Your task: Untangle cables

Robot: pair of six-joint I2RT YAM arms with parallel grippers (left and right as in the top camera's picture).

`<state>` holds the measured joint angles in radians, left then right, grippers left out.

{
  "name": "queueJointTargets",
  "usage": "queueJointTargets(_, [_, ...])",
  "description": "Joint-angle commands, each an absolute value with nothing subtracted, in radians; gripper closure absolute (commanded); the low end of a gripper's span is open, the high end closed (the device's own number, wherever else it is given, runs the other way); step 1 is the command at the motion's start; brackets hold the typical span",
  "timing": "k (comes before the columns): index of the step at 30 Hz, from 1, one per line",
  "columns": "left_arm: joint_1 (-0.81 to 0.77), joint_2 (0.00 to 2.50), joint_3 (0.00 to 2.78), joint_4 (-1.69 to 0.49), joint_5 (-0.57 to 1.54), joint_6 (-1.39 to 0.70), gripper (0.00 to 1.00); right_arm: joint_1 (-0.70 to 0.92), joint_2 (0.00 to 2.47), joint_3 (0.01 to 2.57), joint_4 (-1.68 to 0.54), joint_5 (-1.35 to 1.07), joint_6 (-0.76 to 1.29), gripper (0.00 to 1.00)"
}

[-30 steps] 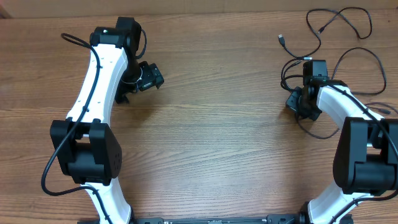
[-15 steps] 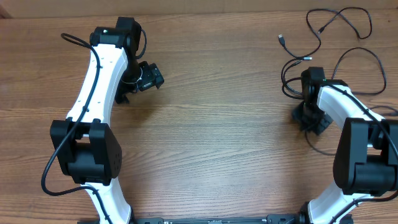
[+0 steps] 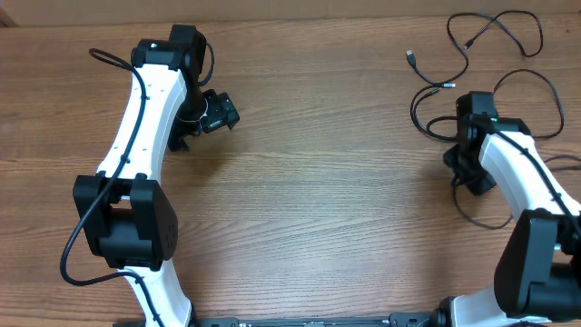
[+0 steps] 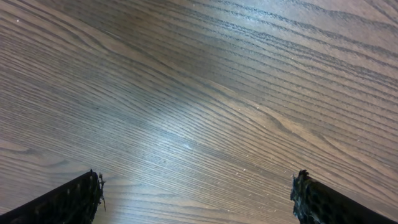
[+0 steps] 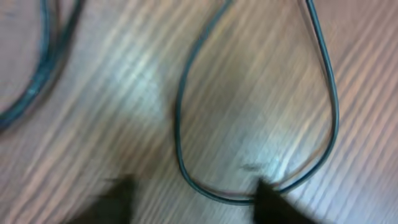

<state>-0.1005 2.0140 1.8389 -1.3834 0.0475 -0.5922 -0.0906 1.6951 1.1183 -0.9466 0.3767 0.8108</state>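
Observation:
Several thin black cables (image 3: 495,32) lie as loose strands at the table's far right, one ending in a small silver plug (image 3: 411,56). My right gripper (image 3: 469,171) hangs over one looping strand (image 3: 472,214). The right wrist view is blurred. There my right gripper (image 5: 194,190) is open, and a cable loop (image 5: 179,124) lies on the wood between the fingers, running close by the right fingertip (image 5: 270,199). Another strand (image 5: 43,68) crosses the upper left. My left gripper (image 3: 211,114) is far off at the left, open (image 4: 196,199) over bare wood.
The wooden table (image 3: 318,182) stretches between the two arms. The cables reach to the right edge (image 3: 567,163). Thicker black wires (image 3: 68,254) run along the left arm.
My right gripper has gone from shut to open and has shifted right and toward the front, with the cable loop dragged along. The left arm has not moved.

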Motion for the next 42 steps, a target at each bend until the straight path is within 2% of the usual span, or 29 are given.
queueJointTargets(1, [-0.099, 1.986, 1.86, -1.382, 0.038, -0.575, 0.0, -0.093, 1.68, 1.127, -0.932, 0.388, 0.72, 0.0])
queueJointTargets(7, [-0.099, 1.986, 1.86, -1.382, 0.038, -0.575, 0.0, -0.154, 1.68, 1.131, -0.84, 0.366, 0.719, 0.0])
queueJointTargets(13, [-0.099, 1.986, 1.86, -1.383, 0.038, -0.575, 0.01, -0.348, 1.68, 1.163, -0.76, 0.168, 0.593, 0.0])
queueJointTargets(21, [-0.099, 1.986, 1.86, -1.383, 0.038, -0.575, 0.01, -0.555, 1.722, 1.168, -0.718, 0.134, 0.592, 0.0])
queueJointTargets(27, [-0.099, 1.986, 1.86, -1.382, 0.038, -0.575, 0.0, -0.617, 1.811, 1.189, -0.705, 0.136, 0.57, 0.0])
queueJointTargets(37, [-0.099, 1.986, 1.86, -1.383, 0.038, -0.575, 0.0, -0.634, 1.863, 1.378, -0.83, 0.126, 0.526, 0.0])
queueJointTargets(42, [-0.099, 1.986, 1.86, -1.382, 0.038, -0.575, 0.01, -0.635, 1.897, 1.376, -0.834, 0.126, 0.529, 0.04])
